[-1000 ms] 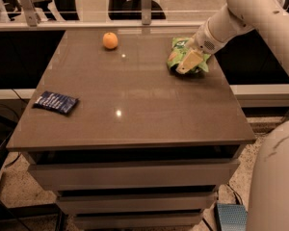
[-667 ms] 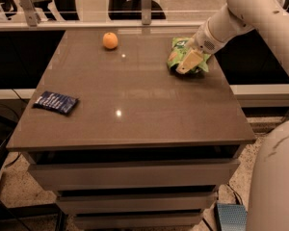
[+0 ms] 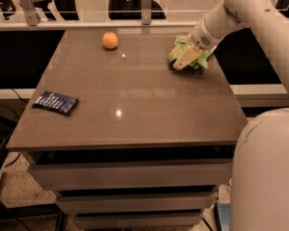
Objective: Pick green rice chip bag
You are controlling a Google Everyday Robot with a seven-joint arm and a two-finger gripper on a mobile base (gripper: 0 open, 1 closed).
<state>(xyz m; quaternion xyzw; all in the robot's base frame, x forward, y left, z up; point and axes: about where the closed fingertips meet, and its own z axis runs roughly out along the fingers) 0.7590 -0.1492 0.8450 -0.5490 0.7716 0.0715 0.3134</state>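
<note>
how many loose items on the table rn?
3. An orange at the back left, a dark blue packet at the left edge, and a green chip bag at the back right, with the gripper on it. The arm may hide something small behind it.

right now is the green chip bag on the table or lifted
On the table: the crinkled bright green snack bag sits on the brown tabletop, the gripper over it.

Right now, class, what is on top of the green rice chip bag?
The gripper sits on the green rice chip bag at the far right of the table. Only the bag's green edges show; the gripper hides its middle and lettering.
</note>
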